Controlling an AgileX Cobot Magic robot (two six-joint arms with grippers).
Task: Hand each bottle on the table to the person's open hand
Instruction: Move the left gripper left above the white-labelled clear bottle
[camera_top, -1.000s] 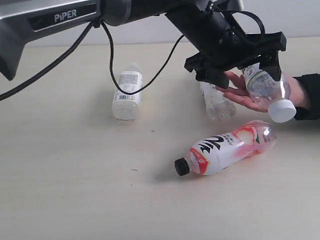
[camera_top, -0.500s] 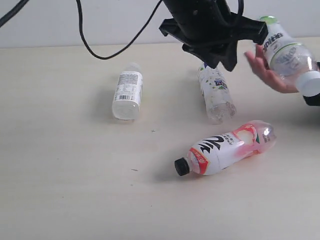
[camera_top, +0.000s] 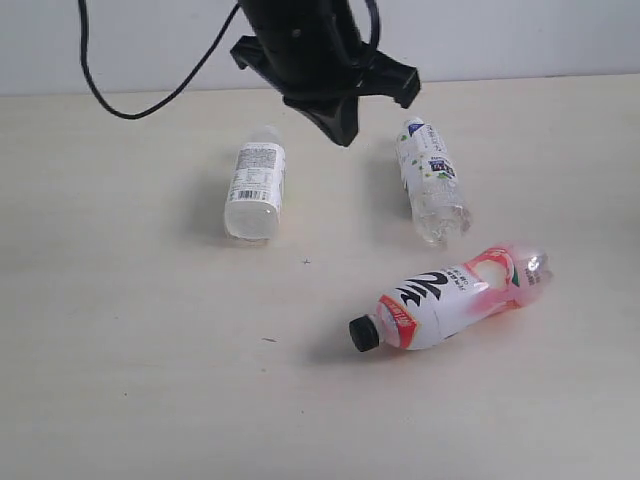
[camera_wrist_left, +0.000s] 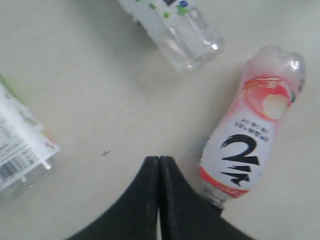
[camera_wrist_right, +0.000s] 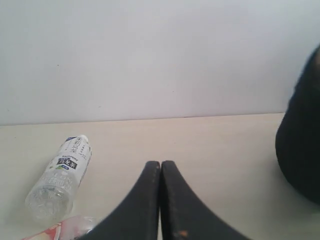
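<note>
Silver-green bottle gone from our view, person's open hand gone with it; half second back that hand lifts it off right. We judge one handover done.

Three remain, lying on table (camera_top: 120, 380), none touching:
- white-labelled bottle (camera_top: 254, 188)
- white-and-blue bottle (camera_top: 431, 180)
- pink-red bottle (camera_top: 452, 298)

Left gripper (camera_wrist_left: 159, 160) now back over middle, fingers pressed together, empty. Right gripper (camera_wrist_right: 160, 164) likewise closed on nothing. Next pick pending.

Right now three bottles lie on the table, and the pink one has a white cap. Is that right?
Not quite. The pink bottle has a black cap, as the exterior view shows. Three bottles do lie on the table: it, the white-labelled one and the white-and-blue one.
</note>
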